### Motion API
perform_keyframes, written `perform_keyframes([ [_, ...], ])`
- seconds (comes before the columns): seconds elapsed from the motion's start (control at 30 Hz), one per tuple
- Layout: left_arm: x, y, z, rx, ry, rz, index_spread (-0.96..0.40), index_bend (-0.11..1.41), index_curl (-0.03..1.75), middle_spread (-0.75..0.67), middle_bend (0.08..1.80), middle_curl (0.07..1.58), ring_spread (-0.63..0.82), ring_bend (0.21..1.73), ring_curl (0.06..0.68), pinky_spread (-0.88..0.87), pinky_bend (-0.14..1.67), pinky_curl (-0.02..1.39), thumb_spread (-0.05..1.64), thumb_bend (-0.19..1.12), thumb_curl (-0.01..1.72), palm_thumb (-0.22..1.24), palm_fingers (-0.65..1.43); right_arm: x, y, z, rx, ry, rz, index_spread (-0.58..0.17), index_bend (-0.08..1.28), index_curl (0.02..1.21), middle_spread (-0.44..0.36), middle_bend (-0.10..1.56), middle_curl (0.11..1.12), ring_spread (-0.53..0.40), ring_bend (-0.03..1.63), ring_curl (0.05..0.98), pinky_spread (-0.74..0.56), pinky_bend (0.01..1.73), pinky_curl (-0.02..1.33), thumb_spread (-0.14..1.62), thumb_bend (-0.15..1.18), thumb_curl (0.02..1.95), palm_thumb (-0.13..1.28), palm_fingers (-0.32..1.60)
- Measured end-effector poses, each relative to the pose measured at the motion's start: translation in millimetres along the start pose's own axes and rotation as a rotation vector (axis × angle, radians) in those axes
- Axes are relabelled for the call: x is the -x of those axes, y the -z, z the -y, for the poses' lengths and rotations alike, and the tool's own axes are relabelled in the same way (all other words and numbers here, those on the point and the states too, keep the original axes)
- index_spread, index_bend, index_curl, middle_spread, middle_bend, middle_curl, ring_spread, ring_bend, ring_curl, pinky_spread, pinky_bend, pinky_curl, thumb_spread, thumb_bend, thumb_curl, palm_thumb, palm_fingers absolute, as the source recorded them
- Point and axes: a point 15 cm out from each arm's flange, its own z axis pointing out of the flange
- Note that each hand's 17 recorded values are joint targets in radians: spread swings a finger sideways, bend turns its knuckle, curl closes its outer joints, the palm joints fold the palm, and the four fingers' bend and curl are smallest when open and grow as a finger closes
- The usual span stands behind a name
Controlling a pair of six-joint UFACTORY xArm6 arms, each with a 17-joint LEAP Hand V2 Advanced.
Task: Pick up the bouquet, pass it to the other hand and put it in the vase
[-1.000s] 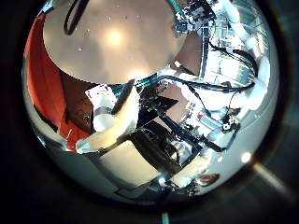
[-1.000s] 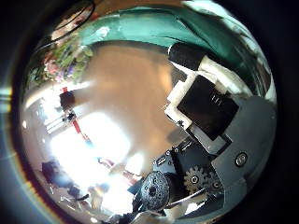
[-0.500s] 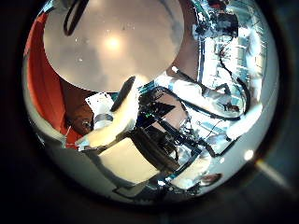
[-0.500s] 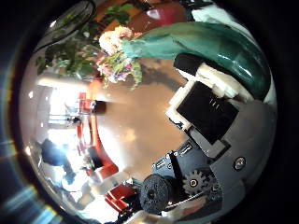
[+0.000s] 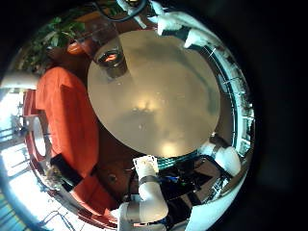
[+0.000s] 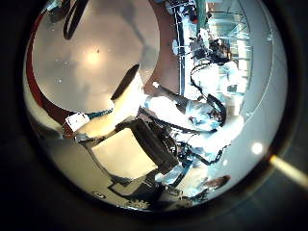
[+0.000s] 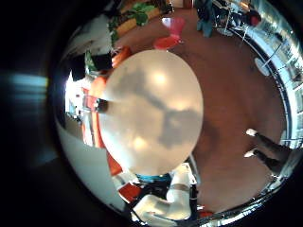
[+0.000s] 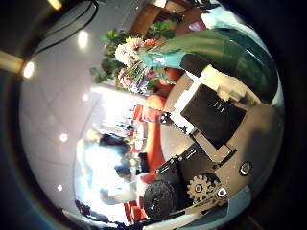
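Note:
In the right thumb side palm view a wrapped bouquet (image 8: pixel 216 50) lies close against my right hand's fingers (image 8: pixel 213 107), its flowers (image 8: pixel 134 57) pointing away from the palm. The fingers are curled over the wrapper. A glass vase (image 5: pixel 111 60) stands upright near the rim of the round table (image 5: pixel 159 96) in the left little finger side palm view. My left hand (image 6: pixel 108 123) hangs above the table with relaxed fingers and nothing between them. The right little finger side palm view shows the table (image 7: pixel 151 109) from high above.
A white arm (image 5: pixel 183 24) reaches in at the table's near rim in the left little finger side palm view. Low seats (image 5: pixel 67 115) curve around the table on the vase's side. The floor (image 7: pixel 237 104) surrounds the table.
The right thumb side view has swung from the tabletop up toward the ceiling, with the bouquet staying against the fingers. The left thumb side view has shifted, so the table sits further to one side.

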Motion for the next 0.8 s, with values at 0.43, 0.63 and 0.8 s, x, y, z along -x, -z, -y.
perform_keyframes([
  [0.43, -59.0, 23.4, 31.0, -0.135, -0.063, -0.461, 0.05, 0.15, 0.41, 0.17, 0.29, 0.42, 0.25, 0.66, 0.144, 0.21, 0.31, 0.34, 1.07, -0.03, 0.30, 0.15, 0.34, 50.9, -36.0, -38.4, 0.141, 0.006, 0.535, -0.221, 1.20, 0.90, -0.133, 1.37, 0.83, -0.191, 1.46, 0.715, -0.17, 1.37, 0.68, 0.85, 0.03, 1.08, 1.12, 1.13],
  [0.63, -84.9, 40.1, 43.4, -0.164, -0.100, -0.720, 0.11, 0.15, 0.37, 0.25, 0.25, 0.40, 0.35, 0.68, 0.151, 0.28, 0.35, 0.35, 1.01, -0.03, 0.31, 0.16, 0.24, 79.6, -78.5, -70.5, 0.281, 0.075, 0.626, -0.217, 1.21, 0.89, -0.131, 1.37, 0.82, -0.190, 1.46, 0.715, -0.17, 1.35, 0.71, 0.86, 0.02, 1.12, 1.11, 1.13],
  [0.8, -104.4, 55.9, 42.7, -0.134, -0.154, -0.910, 0.16, 0.15, 0.34, 0.31, 0.23, 0.39, 0.42, 0.68, 0.154, 0.35, 0.36, 0.36, 0.97, -0.03, 0.32, 0.18, 0.16, 102.2, -103.8, -93.2, 0.386, 0.107, 0.670, -0.214, 1.22, 0.88, -0.130, 1.38, 0.81, -0.190, 1.46, 0.714, -0.18, 1.34, 0.74, 0.86, 0.02, 1.15, 1.11, 1.13],
])
